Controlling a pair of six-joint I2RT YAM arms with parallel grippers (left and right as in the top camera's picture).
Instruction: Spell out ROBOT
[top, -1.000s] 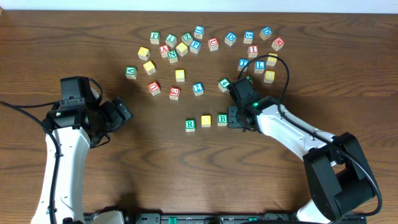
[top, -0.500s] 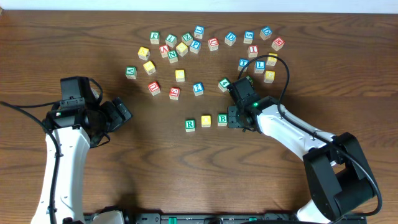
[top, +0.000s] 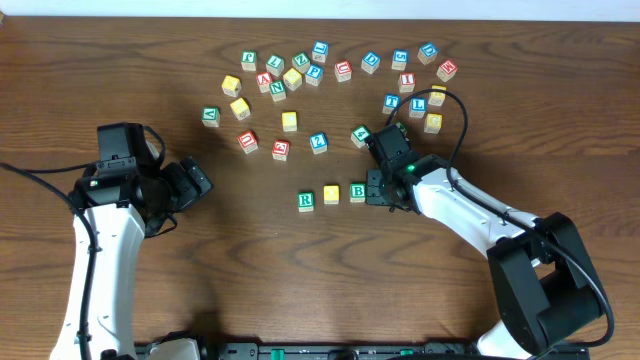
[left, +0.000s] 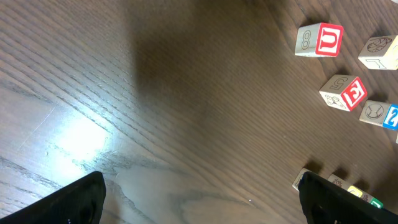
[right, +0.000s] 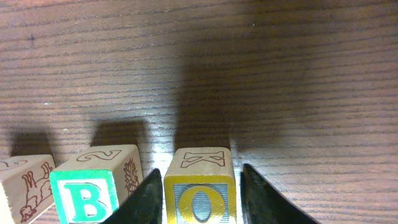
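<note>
- So, wooden table fills the overhead view, dark brown grain.
- right arm reaches from the lower right corner toward the table middle.
- left arm sits at the left side, well apart from every block.
- left gripper: spread wide. Its fingers sit at the two bottom corners of the left wrist view, with wood grain between them.
- right gripper: low at the right end of the row, jaws just opened, slightly clear of both sides of the O block, which rests on the table.
- loose letter blocks lie scattered over the far half of the table, beyond the row.
- row near the centre, left to right: R block, yellow block (letter unreadable from overhead), B block, then the O block just beside B, with one finger of the right gripper between them.
- the O block is hidden under the gripper in overhead; only the right wrist view shows it.
</note>
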